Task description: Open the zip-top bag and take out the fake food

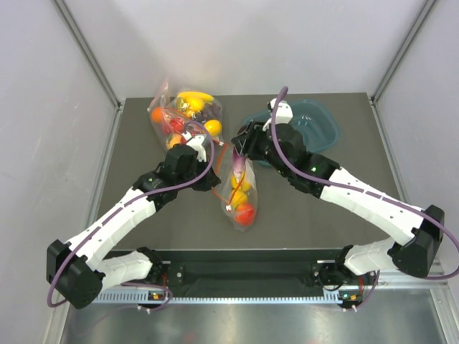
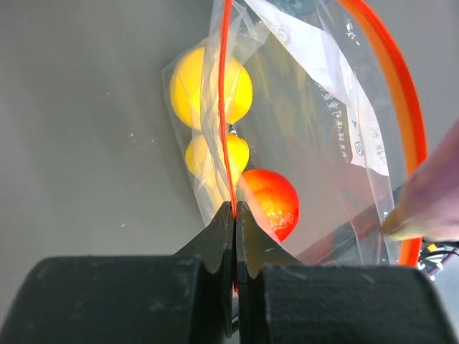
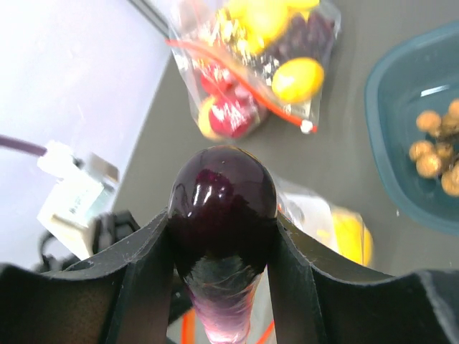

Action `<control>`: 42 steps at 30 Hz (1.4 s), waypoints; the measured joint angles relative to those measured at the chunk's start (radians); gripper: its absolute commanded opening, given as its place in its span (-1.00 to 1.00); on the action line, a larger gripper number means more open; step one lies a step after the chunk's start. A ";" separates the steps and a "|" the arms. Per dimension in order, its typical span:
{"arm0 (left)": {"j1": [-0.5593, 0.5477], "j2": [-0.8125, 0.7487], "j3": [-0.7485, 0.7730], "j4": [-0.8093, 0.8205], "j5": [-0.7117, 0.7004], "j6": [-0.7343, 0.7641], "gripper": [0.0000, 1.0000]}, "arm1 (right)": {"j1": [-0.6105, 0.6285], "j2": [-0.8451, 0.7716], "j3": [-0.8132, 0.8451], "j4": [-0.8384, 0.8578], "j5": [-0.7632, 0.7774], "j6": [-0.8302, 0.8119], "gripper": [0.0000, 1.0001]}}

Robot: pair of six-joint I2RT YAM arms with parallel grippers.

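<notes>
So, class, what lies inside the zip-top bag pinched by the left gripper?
Through the clear zip-top bag show a larger yellow fruit, a smaller yellow fruit and a red tomato. The left gripper covers the bag's nearest part; anything there is hidden.

Your work cell holds:
- One table point(image 1: 287, 226), dark grey matte top.
- Plain white panels on three sides of you: back wall point(image 1: 244, 43), left wall point(image 1: 43, 143), right wall point(image 1: 430, 129).
- Two grey metal struts point(image 1: 86, 50) rising from the far corners.
- One slotted rail point(image 1: 244, 295) along your near edge.
- Light: even, with soft shadows.
</notes>
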 measured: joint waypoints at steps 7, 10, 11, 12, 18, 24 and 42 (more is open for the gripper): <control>0.000 0.001 0.000 0.002 0.010 0.001 -1.00 | -0.098 -0.036 0.014 0.016 0.001 0.000 -0.44; 0.000 0.001 0.000 0.005 0.010 0.003 -1.00 | -0.182 -0.054 0.013 0.014 -0.008 -0.003 -0.45; 0.000 0.001 0.000 0.006 0.010 0.004 -1.00 | -0.215 -0.061 0.013 0.012 -0.014 -0.008 -0.45; 0.000 0.001 0.000 0.007 0.010 0.005 -1.00 | -0.259 -0.067 0.012 0.011 -0.021 -0.013 -0.45; 0.000 0.002 0.000 0.008 0.014 0.014 -1.00 | -0.474 -0.080 0.007 0.006 -0.052 -0.051 -0.45; 0.000 0.013 0.000 0.006 0.014 0.026 -1.00 | -0.614 -0.019 -0.002 0.021 -0.103 -0.090 -0.45; 0.000 0.016 0.000 0.005 0.012 0.035 -1.00 | -0.686 0.371 0.139 0.027 -0.157 -0.137 -0.27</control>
